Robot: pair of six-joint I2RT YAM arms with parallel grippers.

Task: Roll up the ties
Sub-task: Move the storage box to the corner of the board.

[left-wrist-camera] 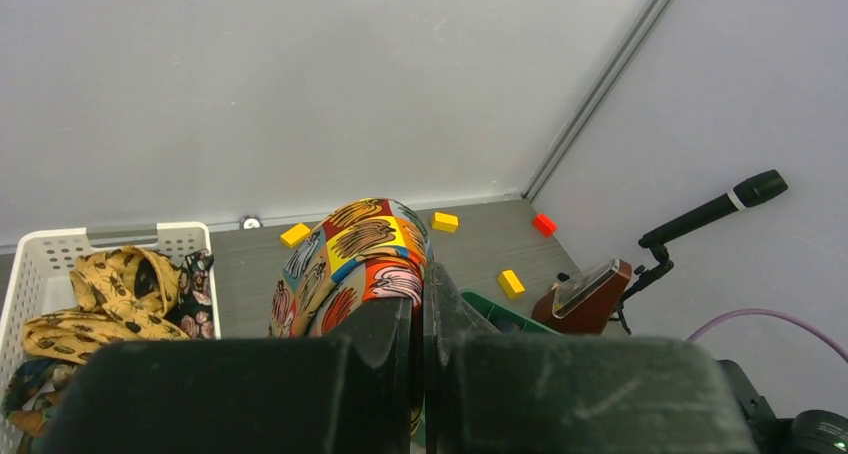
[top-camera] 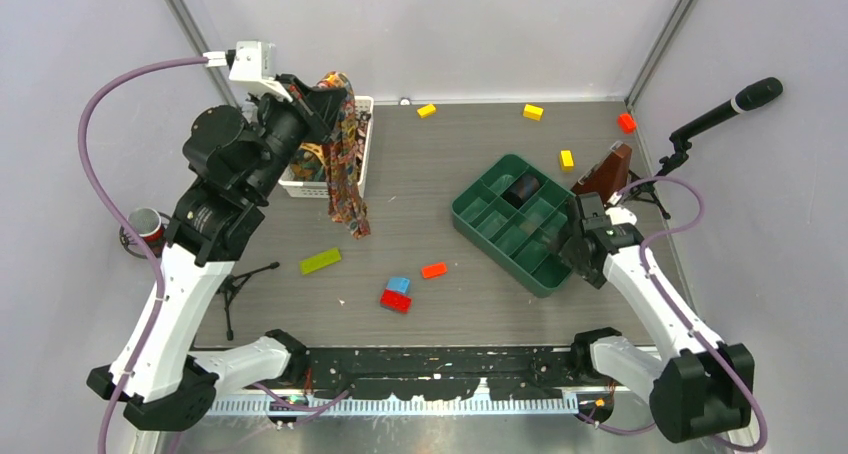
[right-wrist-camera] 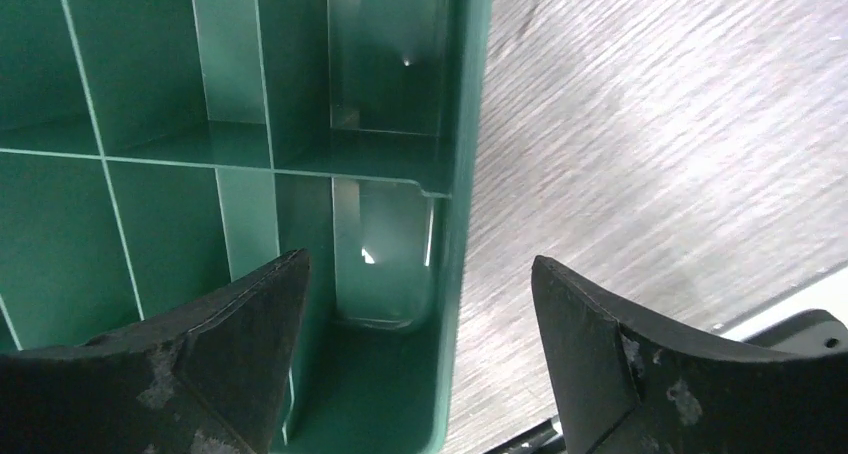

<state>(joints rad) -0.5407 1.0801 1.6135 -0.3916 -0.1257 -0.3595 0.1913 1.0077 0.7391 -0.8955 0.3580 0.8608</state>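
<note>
The left gripper (left-wrist-camera: 420,309) pinches a tie (top-camera: 346,169) tight, high over the white basket (top-camera: 369,124). The tie hangs down beside it. The right gripper (right-wrist-camera: 418,269) is wide open, empty, over the green tray (right-wrist-camera: 455,174) edge.

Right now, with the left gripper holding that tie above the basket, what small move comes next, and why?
Probably close the right gripper on the green tray's edge and move the tray back to clear the table for the patterned tie. It is clamped and dangles over the white basket rim, and rolling likely needs it lying flat.
</note>
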